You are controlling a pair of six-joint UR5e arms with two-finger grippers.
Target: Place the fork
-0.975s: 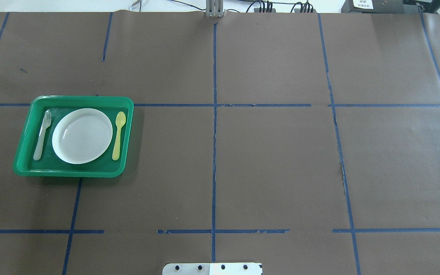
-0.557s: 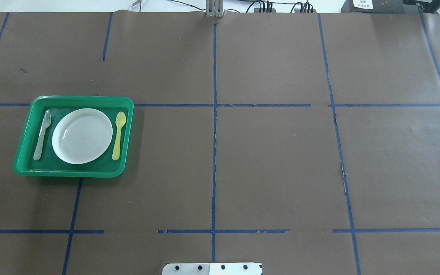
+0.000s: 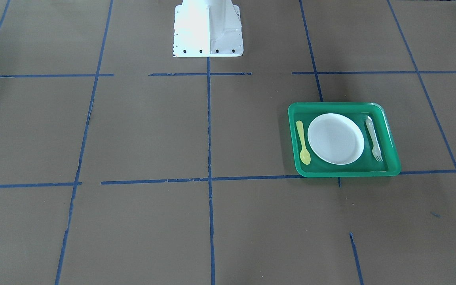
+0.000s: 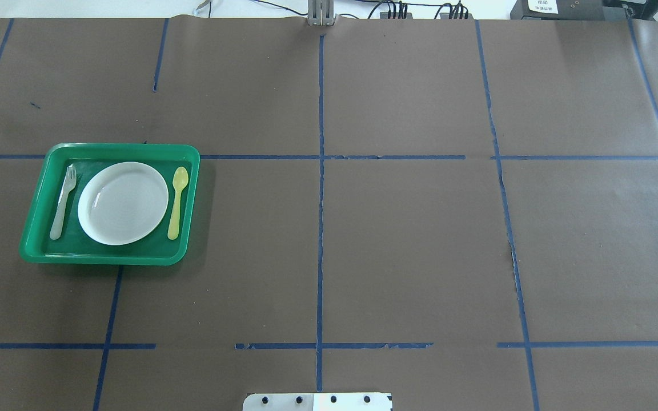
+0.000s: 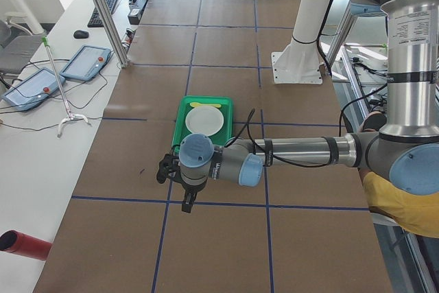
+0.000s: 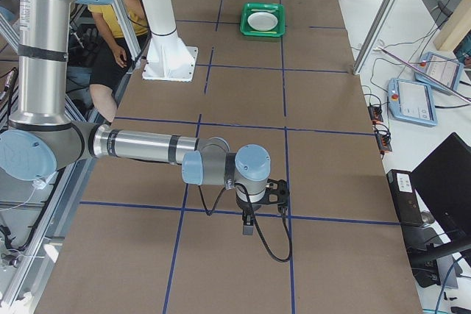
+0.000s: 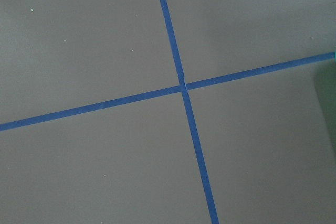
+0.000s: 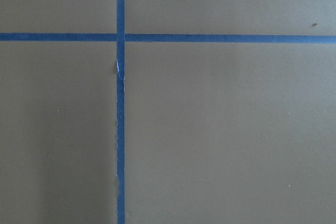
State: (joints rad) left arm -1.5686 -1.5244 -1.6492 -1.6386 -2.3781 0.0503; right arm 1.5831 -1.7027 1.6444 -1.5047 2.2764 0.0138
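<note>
I see the fork [image 4: 63, 201] lying flat in the green tray [image 4: 106, 147]. It runs along the tray's left side in the overhead view, with its tines pointing away from the robot. It is just beside the white plate [image 4: 123, 203], which sits in the middle of the tray. The yellow spoon [image 4: 177, 200] lies on the plate's other side, bowl also pointing away.

The tray rests on the robot's left half of the brown table [image 4: 409, 240], against a blue tape [image 4: 320, 228] line.

The left gripper [image 5: 186, 202] hangs above the table near the tray, over a tape line. It shows only in the side view, so I cannot tell whether its jaws are parted or closed.

The right gripper [image 6: 249, 224] hangs over tape at the table's other end, well apart from the tray. Its jaw state I cannot tell either.

Both wrist cameras give me paper and tape crossings.
</note>
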